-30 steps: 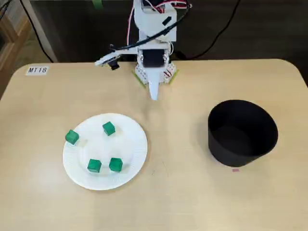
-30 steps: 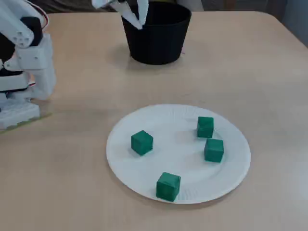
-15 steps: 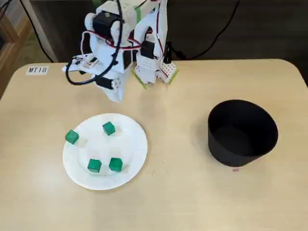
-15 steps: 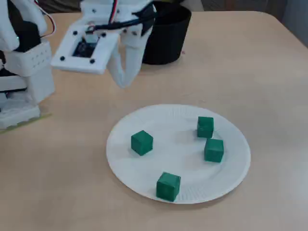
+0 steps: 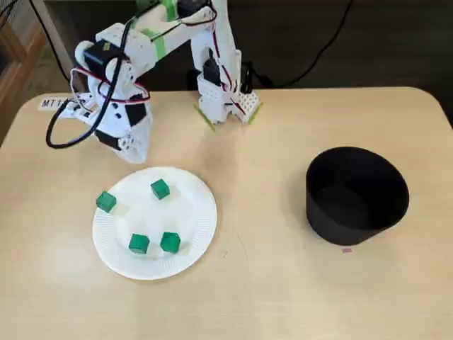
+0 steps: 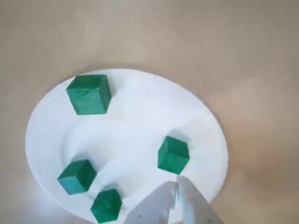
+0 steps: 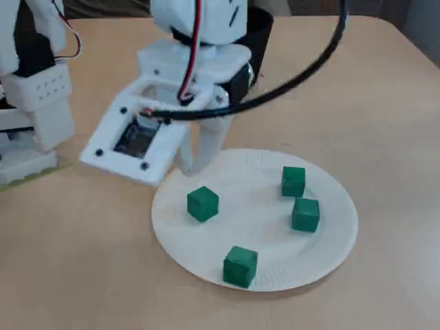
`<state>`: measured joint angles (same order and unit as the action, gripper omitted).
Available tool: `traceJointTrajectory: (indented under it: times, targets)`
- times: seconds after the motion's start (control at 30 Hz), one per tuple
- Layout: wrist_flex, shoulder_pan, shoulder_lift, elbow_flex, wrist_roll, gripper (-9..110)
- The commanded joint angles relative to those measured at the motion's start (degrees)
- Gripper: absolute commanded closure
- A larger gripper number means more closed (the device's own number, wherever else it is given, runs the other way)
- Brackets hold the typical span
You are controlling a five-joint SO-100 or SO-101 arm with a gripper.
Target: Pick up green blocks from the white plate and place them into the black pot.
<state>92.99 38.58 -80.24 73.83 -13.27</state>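
Pale wooden table (image 5: 283,297) carries everything. Seen from a fixed view, the black pot (image 5: 347,219) stands at right, well apart from the white plate (image 5: 195,212) at left. The gripper (image 7: 196,163) hovers over the plate's rim, fingers pressed together and empty. Four green blocks (image 5: 160,189) lie on the plate. They look light, stiff and flat-sided, so pinching two opposite faces should suit; the thin plate may slide.

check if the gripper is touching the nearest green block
Apart. A fixed view shows bare white plate between the gripper and the green block.
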Motion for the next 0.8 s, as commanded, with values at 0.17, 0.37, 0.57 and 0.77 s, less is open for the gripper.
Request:
traceJointTrajectory:
  times: [0.17,0.37,0.57,0.77]
  targets:
    - [-0.09,0.35,2.90,-6.06,-3.16,67]
    - [-0.26,0.88,6.86,-8.35,-2.02,62]
    - [0.62,2.64,10.20,-11.69,-3.08,61]
    - [1.05,3.60,14.77,-15.47,-7.56,62]
